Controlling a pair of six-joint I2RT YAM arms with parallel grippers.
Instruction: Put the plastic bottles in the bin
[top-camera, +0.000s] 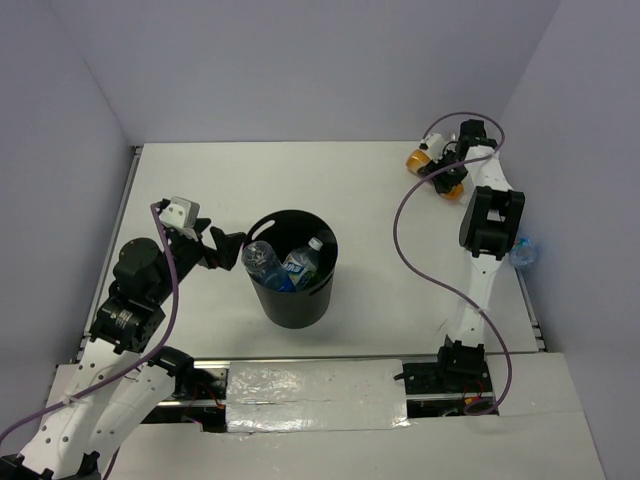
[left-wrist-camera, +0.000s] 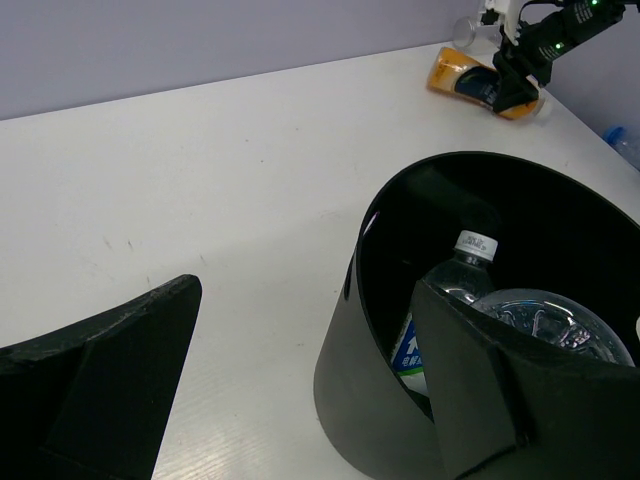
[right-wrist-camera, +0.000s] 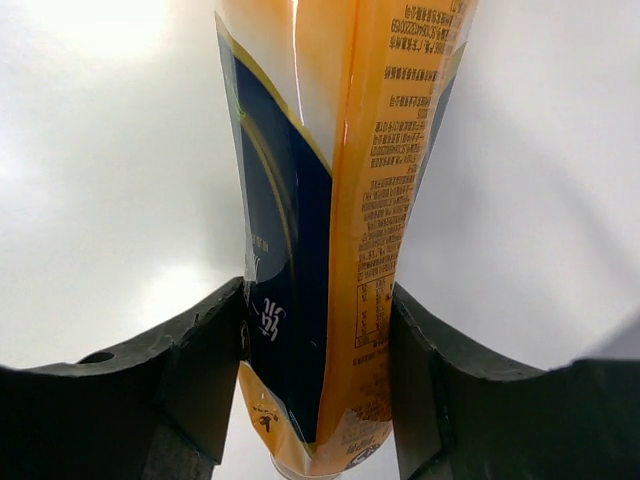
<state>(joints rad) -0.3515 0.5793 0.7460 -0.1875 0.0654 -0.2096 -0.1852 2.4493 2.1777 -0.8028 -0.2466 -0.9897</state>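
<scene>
At about 9 o'clock of the bin (top-camera: 292, 303), the left pincer (top-camera: 232, 244) hangs spread to its widest and holds nothing, its tips just beside the rim. The black bin stands at the centre of the white worktop (top-camera: 370, 210), with at least two bottles (top-camera: 262, 258) already lying inside.

Far off at 1 o'clock on the worktop, the right pincer (right-wrist-camera: 315, 295) is clamped across the body of the orange bottle (right-wrist-camera: 340, 200). One finger presses on each side of its dark label, and the bottle lies on its side on the surface. At 3 o'clock, by the right edge, a clear bottle (top-camera: 522, 252) waits just beside the right arm.

The step in hand looks like the pick-up of the orange bottle. It would be done well with a straight lift off the surface before any swing toward the bin, since a glossy label may slide between the fingers. The carry should come in high over the rim from its 2 o'clock side, away from the idle left pincer, with release only once the whole bottle is above the opening.
</scene>
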